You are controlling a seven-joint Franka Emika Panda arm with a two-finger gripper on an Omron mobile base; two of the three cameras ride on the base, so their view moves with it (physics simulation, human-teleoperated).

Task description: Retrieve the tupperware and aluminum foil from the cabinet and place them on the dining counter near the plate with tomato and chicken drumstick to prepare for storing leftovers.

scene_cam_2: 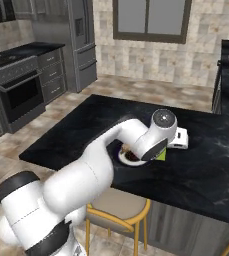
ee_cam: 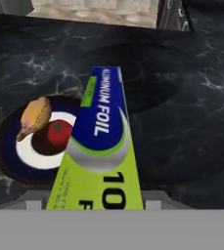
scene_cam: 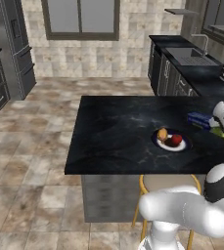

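The long narrow aluminum foil box (ee_cam: 101, 146), dark blue with white lettering and a lime-green end, is seen in the hand view running from the camera out over the black marbled worktop of the dining island (scene_cam: 113, 132), and it appears to be grasped at its near end by the fingers, the fingertips themselves showing on either side of the box. At about nine o'clock of the box lies the small round white plate (ee_cam: 35, 158) with dark rim, carrying the small red tomato (ee_cam: 58, 133) and the brownish-orange chicken drumstick (ee_cam: 34, 117). For the step in hand, the box is best lowered flat onto bare worktop just beside the plate, its edge kept off the rim, and released only once it is resting. In the right base view the plate is largely covered by the white arm. In the left base view only a part of the box is visible. The box is held up in the gripper, clear of the plate.
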